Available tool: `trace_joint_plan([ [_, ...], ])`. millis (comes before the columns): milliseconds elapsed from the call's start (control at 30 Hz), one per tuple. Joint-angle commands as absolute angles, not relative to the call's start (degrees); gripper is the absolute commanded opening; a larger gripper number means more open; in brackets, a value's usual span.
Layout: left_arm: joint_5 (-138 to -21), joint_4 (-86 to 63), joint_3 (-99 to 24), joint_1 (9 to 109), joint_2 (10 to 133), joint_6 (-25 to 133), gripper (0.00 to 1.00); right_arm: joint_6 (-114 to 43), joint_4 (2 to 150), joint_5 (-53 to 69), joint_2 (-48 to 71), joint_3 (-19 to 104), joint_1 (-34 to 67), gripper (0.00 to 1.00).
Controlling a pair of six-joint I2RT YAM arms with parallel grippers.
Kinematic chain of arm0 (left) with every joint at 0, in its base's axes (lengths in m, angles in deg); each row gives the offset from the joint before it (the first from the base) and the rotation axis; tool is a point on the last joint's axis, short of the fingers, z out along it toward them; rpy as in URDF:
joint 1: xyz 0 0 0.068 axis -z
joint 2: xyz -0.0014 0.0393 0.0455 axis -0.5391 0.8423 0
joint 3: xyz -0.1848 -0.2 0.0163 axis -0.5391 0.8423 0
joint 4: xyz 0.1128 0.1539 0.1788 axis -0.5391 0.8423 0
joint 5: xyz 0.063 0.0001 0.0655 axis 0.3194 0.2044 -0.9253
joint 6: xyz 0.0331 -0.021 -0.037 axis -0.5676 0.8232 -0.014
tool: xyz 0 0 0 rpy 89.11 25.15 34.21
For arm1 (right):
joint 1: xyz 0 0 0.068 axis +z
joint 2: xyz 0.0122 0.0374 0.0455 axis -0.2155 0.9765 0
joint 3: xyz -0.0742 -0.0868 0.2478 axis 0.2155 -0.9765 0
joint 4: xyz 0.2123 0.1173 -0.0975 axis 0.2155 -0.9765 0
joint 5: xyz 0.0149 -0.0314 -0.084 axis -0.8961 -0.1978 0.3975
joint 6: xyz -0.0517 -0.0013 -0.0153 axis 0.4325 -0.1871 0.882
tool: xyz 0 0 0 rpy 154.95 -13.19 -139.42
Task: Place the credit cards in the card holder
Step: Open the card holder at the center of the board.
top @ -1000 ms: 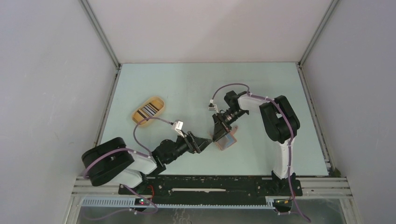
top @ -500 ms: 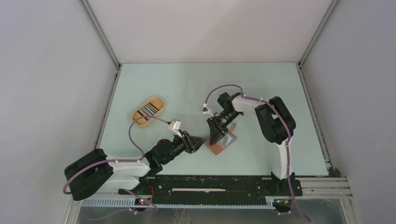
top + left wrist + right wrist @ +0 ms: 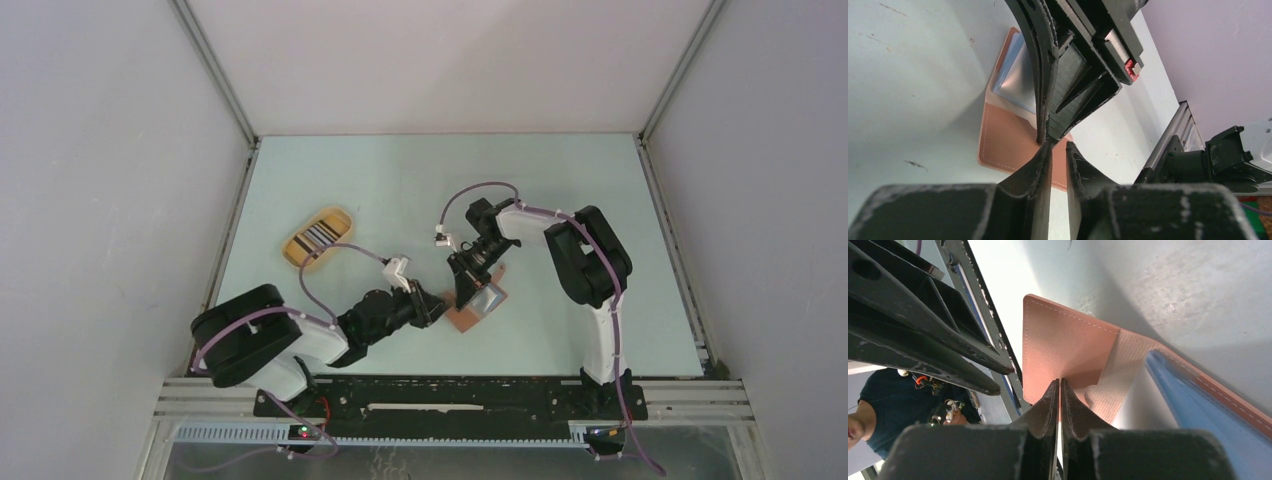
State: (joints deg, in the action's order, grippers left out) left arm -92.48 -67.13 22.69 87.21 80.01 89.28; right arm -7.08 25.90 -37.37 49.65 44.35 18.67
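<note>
Where the two arms lean in over the pale green tabletop (image 3: pixel 400 180), the right arm (image 3: pixel 590 260) bends in from the right and the left arm (image 3: pixel 270 345) stretches from the near left corner, and their ends meet near the middle of the near half. Well apart, toward the far left, a yellow oval tray (image 3: pixel 300 259) holds the credit cards (image 3: pixel 322 233), which show as dark and pale stripes. The card holder (image 3: pixel 470 316) lies open on the tabletop between the two arm ends, reddish-brown outside with a blue-grey lining (image 3: pixel 1188 395). The right jaws are closed to a hairline and seem to pinch the edge of the holder's raised brown flap (image 3: pixel 1068 350). The left jaws sit close against them, over the same brown flap. They are parted by only a narrow slit, and nothing is visible between them.
</note>
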Motion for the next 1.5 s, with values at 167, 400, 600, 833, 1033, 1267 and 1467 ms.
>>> trace_joint_plan([
  [167,-93.2,-72.6,19.7,86.4,88.7,94.7,0.12,-7.9,26.8,-34.3,47.2,45.8,17.9,0.09],
  [400,-93.1,-69.7,18.5,85.4,90.9,97.2,0.09,-2.7,25.8,-30.9,36.1,45.3,17.4,0.13],
  [600,-92.7,-69.5,18.3,85.0,91.1,97.0,0.09,-1.0,31.7,-15.7,27.2,39.7,16.5,0.21],
  [833,-92.4,-70.6,18.3,84.9,91.7,96.7,0.09,-1.0,33.1,-4.1,27.9,38.4,11.5,0.21],
  [1033,-92.1,-71.3,18.3,84.8,92.2,96.6,0.09,-0.8,32.3,-4.9,32.4,38.5,10.9,0.21],
  [1267,-92.2,-71.5,18.5,84.9,92.3,96.7,0.09,-0.1,29.7,-10.8,35.5,39.8,12.3,0.2],
  [1467,-92.1,-72.0,18.6,84.7,92.3,96.8,0.1,1.7,27.8,-17.7,34.4,40.1,12.5,0.2],
])
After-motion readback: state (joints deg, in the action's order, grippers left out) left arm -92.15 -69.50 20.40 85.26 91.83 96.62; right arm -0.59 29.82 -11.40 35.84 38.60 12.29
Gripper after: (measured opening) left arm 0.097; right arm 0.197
